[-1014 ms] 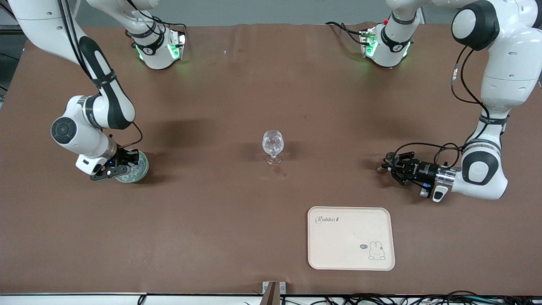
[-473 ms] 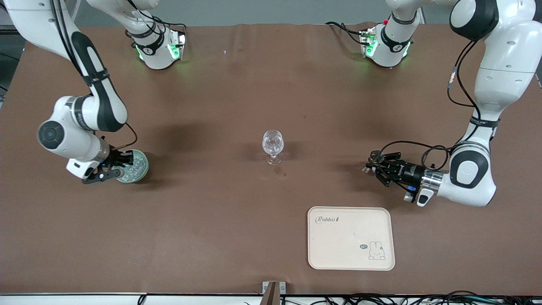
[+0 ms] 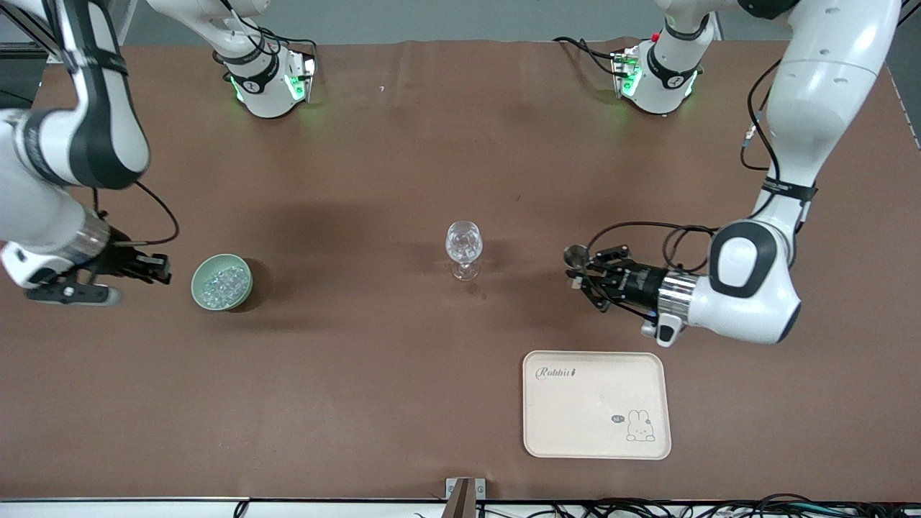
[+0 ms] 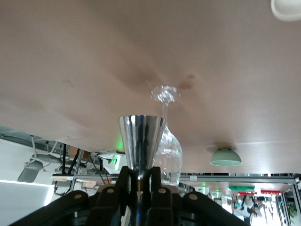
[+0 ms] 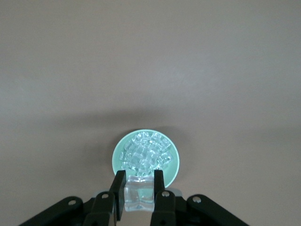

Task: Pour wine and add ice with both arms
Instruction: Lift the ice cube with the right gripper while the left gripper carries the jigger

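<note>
Ice [image 3: 223,281]: many small clear lumps heaped in a green bowl [image 3: 243,293], which stands toward the right arm's end of the table, well apart from the glass [image 3: 464,250]. 1 lump [image 5: 139,193] is out of the bowl, pinched between the right gripper's [image 5: 139,190] fingers [image 5: 118,194].

Right gripper [image 3: 147,268]: closed on that 1 lump, just beside the bowl on the side away from the glass. The lump is glassy and probably slick and light; judged best held across 2 flat faces, as now, with steady pressure, since a skewed pinch could shoot it out.

Left gripper [image 3: 579,265]: closed on the narrow base of a small metal cup [image 4: 141,139], its mouth flaring away from the fingers, near the glass on the side toward the left arm's end. Stiff, smooth metal; the low grip leaves the rim free for tipping. Contents cannot be told.

Glass: clear, stemmed, upright mid-table. Thin and fragile, top-heavy on a small foot [image 4: 165,93]; a knock from either gripper would likely topple it. Lumps are best released low over the bowl of the glass.

Tray [image 3: 647,374]: pale, with a rabbit print, nearer the front camera than the left gripper.
</note>
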Controlling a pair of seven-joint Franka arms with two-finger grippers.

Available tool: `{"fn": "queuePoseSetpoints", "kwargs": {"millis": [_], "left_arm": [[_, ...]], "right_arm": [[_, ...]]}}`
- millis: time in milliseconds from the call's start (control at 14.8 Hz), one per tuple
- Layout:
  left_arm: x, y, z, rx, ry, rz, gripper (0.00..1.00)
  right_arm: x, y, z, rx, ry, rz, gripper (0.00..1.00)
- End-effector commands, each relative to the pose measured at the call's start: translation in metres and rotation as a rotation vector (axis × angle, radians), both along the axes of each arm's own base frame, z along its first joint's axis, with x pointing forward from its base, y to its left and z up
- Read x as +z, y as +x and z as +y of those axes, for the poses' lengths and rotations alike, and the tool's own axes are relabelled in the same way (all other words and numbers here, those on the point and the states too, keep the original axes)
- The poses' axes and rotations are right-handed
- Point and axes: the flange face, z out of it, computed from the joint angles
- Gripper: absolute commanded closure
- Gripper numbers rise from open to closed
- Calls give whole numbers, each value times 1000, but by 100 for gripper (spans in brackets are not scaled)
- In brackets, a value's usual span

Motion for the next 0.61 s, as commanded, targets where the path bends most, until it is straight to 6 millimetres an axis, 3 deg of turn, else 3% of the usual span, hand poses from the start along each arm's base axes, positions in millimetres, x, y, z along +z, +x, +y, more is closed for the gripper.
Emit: {"fn": "queuePoseSetpoints", "kwargs": {"millis": [0, 135, 338, 541], "left_arm": [[39, -8, -22, 46, 55, -23, 100], [56, -16, -49, 50, 90, -44, 100], [71, -29, -83, 64, 165, -77, 100], [72, -48, -130, 55, 282, -129, 100]], "right_arm": [[72, -7, -20, -61, 5, -1, 98], [126, -14, -23, -63, 2, 17, 99], [187, -34, -27, -71, 3, 63, 100], [197, -40, -25, -66, 11, 89, 100]]}}
